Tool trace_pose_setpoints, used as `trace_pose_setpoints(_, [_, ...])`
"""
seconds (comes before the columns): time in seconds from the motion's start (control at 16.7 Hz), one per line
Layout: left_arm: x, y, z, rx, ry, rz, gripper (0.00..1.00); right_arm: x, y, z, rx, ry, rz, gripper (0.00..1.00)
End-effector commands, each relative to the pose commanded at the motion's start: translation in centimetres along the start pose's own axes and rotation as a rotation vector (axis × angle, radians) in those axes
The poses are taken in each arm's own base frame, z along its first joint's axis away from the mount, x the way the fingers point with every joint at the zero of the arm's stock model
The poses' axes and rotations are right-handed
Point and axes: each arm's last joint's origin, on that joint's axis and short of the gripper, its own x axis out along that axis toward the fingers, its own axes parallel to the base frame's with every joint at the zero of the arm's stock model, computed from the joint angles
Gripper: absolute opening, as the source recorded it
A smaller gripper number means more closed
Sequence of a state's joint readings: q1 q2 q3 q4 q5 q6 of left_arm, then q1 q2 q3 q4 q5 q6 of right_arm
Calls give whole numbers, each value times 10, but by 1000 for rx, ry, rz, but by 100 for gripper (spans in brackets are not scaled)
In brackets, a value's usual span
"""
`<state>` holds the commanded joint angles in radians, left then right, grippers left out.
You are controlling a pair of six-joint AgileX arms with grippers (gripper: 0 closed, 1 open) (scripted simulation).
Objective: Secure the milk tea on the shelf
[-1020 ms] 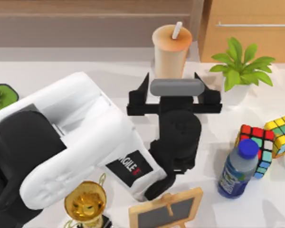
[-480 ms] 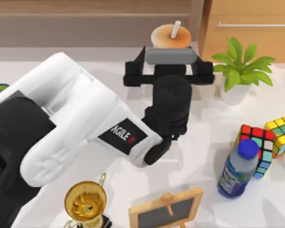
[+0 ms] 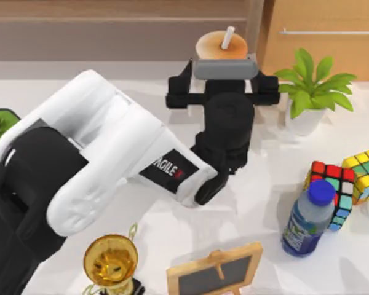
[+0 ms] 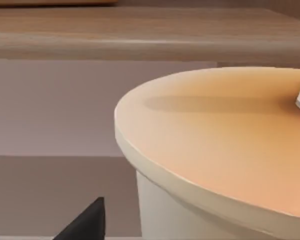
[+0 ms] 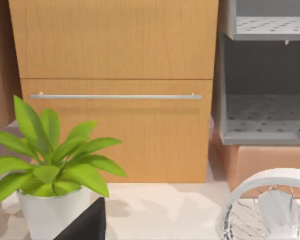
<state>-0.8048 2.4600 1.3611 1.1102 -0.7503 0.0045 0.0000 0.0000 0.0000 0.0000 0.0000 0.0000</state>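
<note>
Where the task's thing is: as it stands against the far edge of the table [image 3: 264,203], the milk tea [image 3: 221,44] is upright at the right end of the shelf [image 3: 111,37], its orange-tan lid and white straw facing up, just in front of the dark recess.
Its base: hidden under my own wrist, so I cannot say whether it rests on the lowest board or stands just in front of it.
Why upright: I judge the cup is to be kept vertical so the drink and straw stay settled while it goes in.
Left gripper [image 3: 223,70]: reaching forward at cup height and straddling the cup below the lid; it is not yet pinching the cup.
Left wrist view: the lid looms close, shelf boards run level behind, so the approach looks square to the shelf.
Neighbours: the lighter cabinet [image 3: 326,49] and the potted plant [image 3: 310,89] lie just to the right; that side leaves little room.
Right gripper [image 5: 90,227]: parked, facing cabinet and plant; its state I cannot tell.
Judgement: the cup is not yet grasped; closing the fingers on it comes next.
</note>
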Motion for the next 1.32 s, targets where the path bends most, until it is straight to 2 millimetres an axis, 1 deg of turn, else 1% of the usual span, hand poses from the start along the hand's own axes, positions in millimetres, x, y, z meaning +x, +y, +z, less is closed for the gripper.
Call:
trace_pose_setpoints(0.12, [0, 0, 0, 0, 0, 0, 100, 0, 0, 0, 0, 0, 0, 100])
trace_pose_setpoints(0.9, [0, 0, 0, 0, 0, 0, 2, 0, 0, 0, 0, 0, 0, 100])
trace_pose_setpoints(0.96, [0, 0, 0, 0, 0, 0, 0, 0, 0, 0, 0, 0, 0, 100])
trace_pose_setpoints(1.32, [0, 0, 0, 0, 0, 0, 0, 0, 0, 0, 0, 0, 0, 100])
